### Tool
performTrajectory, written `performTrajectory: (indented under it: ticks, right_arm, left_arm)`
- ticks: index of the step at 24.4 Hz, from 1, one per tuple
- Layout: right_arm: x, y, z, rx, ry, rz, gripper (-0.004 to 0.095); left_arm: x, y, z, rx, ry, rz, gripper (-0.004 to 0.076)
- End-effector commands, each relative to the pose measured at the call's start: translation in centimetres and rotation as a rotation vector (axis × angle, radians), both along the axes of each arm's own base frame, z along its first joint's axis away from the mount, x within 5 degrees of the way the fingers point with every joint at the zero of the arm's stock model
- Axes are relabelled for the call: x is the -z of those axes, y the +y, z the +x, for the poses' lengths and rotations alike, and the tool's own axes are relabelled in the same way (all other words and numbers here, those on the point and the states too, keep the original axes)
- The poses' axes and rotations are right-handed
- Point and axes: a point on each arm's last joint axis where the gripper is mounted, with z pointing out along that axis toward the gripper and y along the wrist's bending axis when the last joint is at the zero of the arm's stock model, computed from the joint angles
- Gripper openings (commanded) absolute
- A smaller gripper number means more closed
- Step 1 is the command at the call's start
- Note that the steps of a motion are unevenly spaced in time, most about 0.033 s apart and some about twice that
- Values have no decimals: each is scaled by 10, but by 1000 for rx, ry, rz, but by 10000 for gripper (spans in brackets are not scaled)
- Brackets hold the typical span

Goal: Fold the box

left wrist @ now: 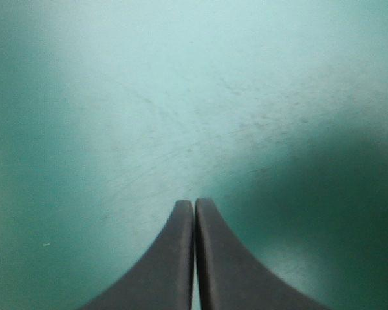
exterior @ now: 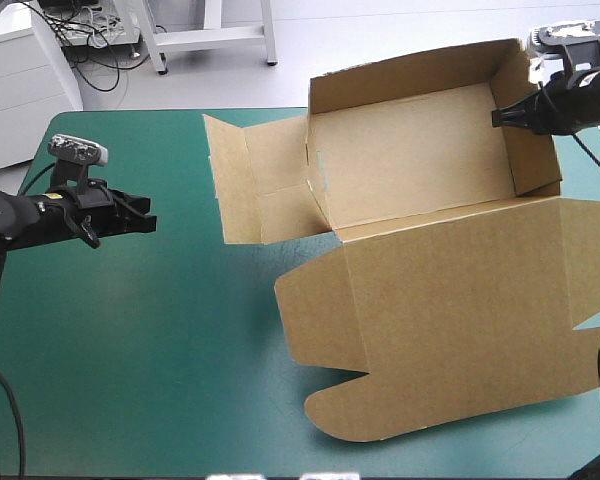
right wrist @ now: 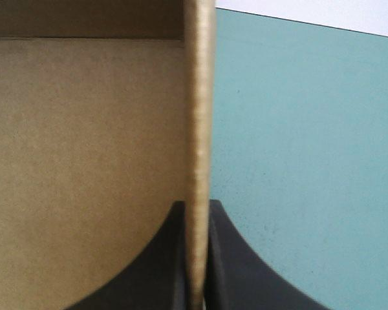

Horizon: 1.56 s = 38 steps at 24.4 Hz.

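1. Far to the left, the left end effector (exterior: 145,215) hovers over the bare teal-green counter (exterior: 130,350), well apart from the box (exterior: 420,160). Its wrist view shows its black fingers (left wrist: 174,258) pressed together into one pointed arch, holding nothing, with only the cover beneath.
2. Left of centre, the brown box's side flaps (exterior: 250,180) stick out above the cover, joined to the left side of the tray.
3. From the centre rightward, the box itself sits on the far right part of the counter as an open tray. Its far wall (exterior: 410,75) and right wall (exterior: 532,140) stand upright.
4. Nearer the viewer, the lid (exterior: 460,310) lies flat and unfolded, spreading from the tray's front edge toward the counter's near edge, with a rounded tab at its near left corner.
5. Farthest right, the right end effector (exterior: 500,117) pinches the top of the right wall. Its wrist view shows the fingers (right wrist: 168,271) nearly closed on the board's edge, one inside the tray and one outside over the cover.
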Motion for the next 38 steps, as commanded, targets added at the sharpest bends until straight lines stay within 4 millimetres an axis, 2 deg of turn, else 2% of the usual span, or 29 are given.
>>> performTrajectory:
  ticks: [1,2,5,8,10,13,18,22,25,26,28,29,31,38]
  right_arm:
    - [-26,5,-21,-19,-78,40,-23]
    - [-26,5,-21,-20,-78,42,-23]
    - [-26,5,-21,-24,-79,44,-23]
    - [-27,8,-22,-37,-82,69,-23]
    - [-28,13,-22,-68,-88,107,-23]
    - [-28,25,-22,-114,-91,109,-23]
    - [-29,34,-21,-130,-104,104,-23]
    - [-29,36,-21,-125,-105,110,-21]
    - [-31,36,-20,-120,-120,114,-22]
    - [-31,37,-20,-120,-128,115,-21]
    - [-32,37,-19,-112,-143,123,-21]
    - [-33,36,-18,-108,-151,122,-21]
    - [-34,36,-17,-104,-167,123,-21]
    - [-37,34,-15,-80,-206,121,-21]
  left_arm:
    - [-8,12,11,56,-40,-252,-6]
    - [4,21,19,59,10,-316,-6]
    - [22,23,37,55,78,-415,-9]
    - [30,13,47,111,97,-513,-9]
    - [40,-6,56,185,121,-553,-9]
    - [43,-25,59,243,111,-545,-9]
    - [28,-50,60,292,57,-714,13]
    - [20,-59,52,408,53,-779,127]
    - [16,-62,46,469,45,-794,281]
    - [16,-64,45,476,48,-787,356]
    - [15,-70,44,494,53,-789,600]
    - [15,-73,43,502,56,-789,661]
    - [14,-77,42,513,58,-798,710]
    - [3,-88,42,538,-10,-900,709]
